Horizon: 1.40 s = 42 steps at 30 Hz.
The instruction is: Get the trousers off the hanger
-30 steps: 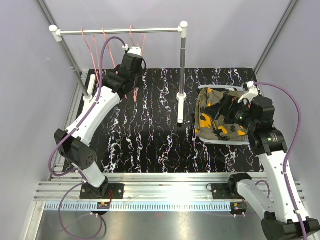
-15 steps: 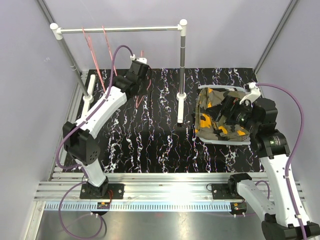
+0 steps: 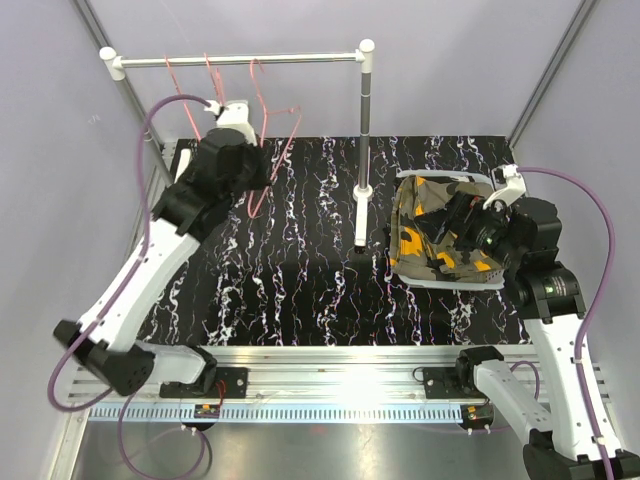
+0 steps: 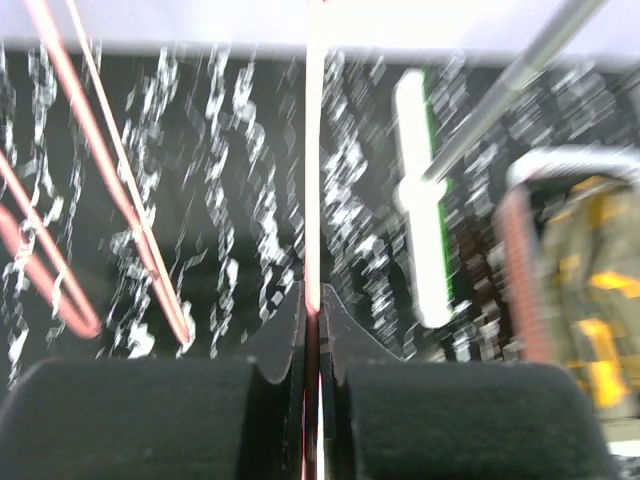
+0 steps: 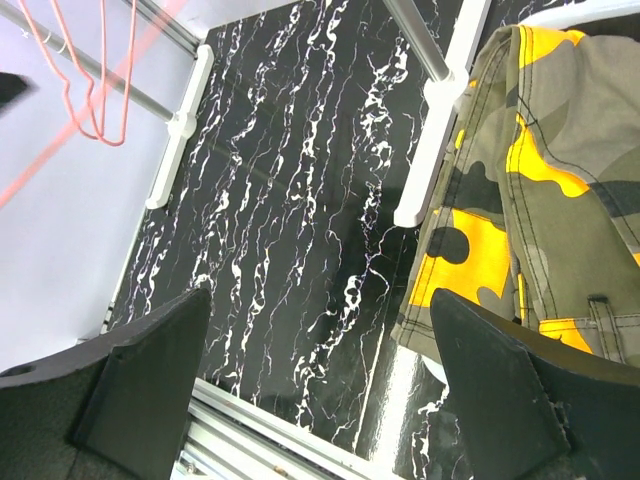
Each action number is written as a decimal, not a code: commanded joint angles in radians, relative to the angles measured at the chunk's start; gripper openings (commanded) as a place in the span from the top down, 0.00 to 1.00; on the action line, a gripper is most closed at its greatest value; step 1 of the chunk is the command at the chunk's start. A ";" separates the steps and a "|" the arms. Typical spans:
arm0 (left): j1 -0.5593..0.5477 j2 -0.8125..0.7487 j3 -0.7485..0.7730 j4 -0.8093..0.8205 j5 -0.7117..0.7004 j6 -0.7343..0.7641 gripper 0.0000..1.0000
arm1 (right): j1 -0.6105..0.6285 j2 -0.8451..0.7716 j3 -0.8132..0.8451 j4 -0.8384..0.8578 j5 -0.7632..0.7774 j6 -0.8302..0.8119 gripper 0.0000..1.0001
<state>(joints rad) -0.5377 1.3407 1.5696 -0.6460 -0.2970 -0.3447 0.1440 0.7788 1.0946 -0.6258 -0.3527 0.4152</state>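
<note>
The olive camouflage trousers [image 3: 430, 235] with orange patches lie folded in a white tray [image 3: 445, 283] at the right; they also show in the right wrist view [image 5: 540, 150]. The orange and the black trousers are hidden. My left gripper [image 3: 258, 172] is raised at the back left and shut on the wire of a bare pink hanger [image 3: 285, 135], seen pinched between the jaws in the left wrist view [image 4: 312, 300]. The hanger's hook reaches up to the rail [image 3: 300, 58]. My right gripper [image 3: 462, 225] is open and empty above the camouflage trousers, near their left edge [image 5: 320, 300].
Two more bare pink hangers [image 3: 190, 80] hang on the rail's left part. The rail's right post [image 3: 366, 120] stands on a white foot [image 3: 361, 215] mid-table, next to the tray. Grey walls close in behind and on both sides.
My left arm has swung left and lifted, still shut on the pink hanger, which moved back up toward the rail. The right arm has barely moved.
</note>
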 commanded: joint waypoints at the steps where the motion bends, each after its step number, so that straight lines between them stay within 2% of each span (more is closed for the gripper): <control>1: -0.004 -0.098 -0.045 0.186 0.032 -0.007 1.00 | 0.005 -0.013 0.054 0.015 0.001 -0.006 0.01; 4: -0.004 -0.086 -0.013 0.172 -0.011 -0.001 1.00 | 0.005 -0.010 0.067 0.017 -0.003 -0.001 0.00; 5: -0.002 -0.069 0.045 0.155 -0.022 0.004 1.00 | 0.005 -0.007 0.070 0.018 -0.003 0.000 0.01; 11: 0.031 0.130 0.294 0.007 -0.053 0.026 1.00 | 0.005 -0.006 0.090 0.012 -0.008 -0.004 0.00; 18: 0.059 0.291 0.451 -0.096 -0.047 0.021 1.00 | 0.005 -0.004 0.105 -0.005 -0.002 -0.024 0.01; 21: 0.059 0.295 0.423 -0.093 -0.030 0.015 1.00 | 0.005 -0.009 0.106 -0.012 0.006 -0.032 0.01; 25: 0.059 0.241 0.285 -0.029 -0.019 0.003 1.00 | 0.005 -0.022 0.113 -0.031 0.015 -0.046 0.00; 31: 0.059 0.201 0.276 -0.038 0.006 0.006 0.78 | 0.005 -0.033 0.139 -0.068 0.038 -0.062 0.00; 35: 0.059 0.175 0.319 -0.078 0.010 0.010 0.54 | 0.003 -0.047 0.149 -0.101 0.061 -0.081 0.01; 36: 0.059 0.163 0.317 -0.086 0.009 0.010 0.40 | 0.005 -0.049 0.157 -0.124 0.070 -0.085 0.01; 39: 0.059 0.095 0.282 -0.087 0.001 0.018 0.19 | 0.003 -0.062 0.183 -0.194 0.112 -0.113 0.01; 41: 0.059 0.049 0.248 -0.086 -0.016 0.023 0.13 | 0.005 -0.072 0.198 -0.235 0.159 -0.144 0.01; 42: 0.058 0.004 0.212 -0.084 -0.025 0.033 0.06 | 0.005 -0.075 0.215 -0.279 0.181 -0.153 0.01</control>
<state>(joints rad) -0.4824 1.4734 1.8194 -0.7559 -0.3038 -0.3325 0.1440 0.7197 1.2457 -0.8059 -0.2588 0.3199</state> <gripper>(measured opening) 0.892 0.993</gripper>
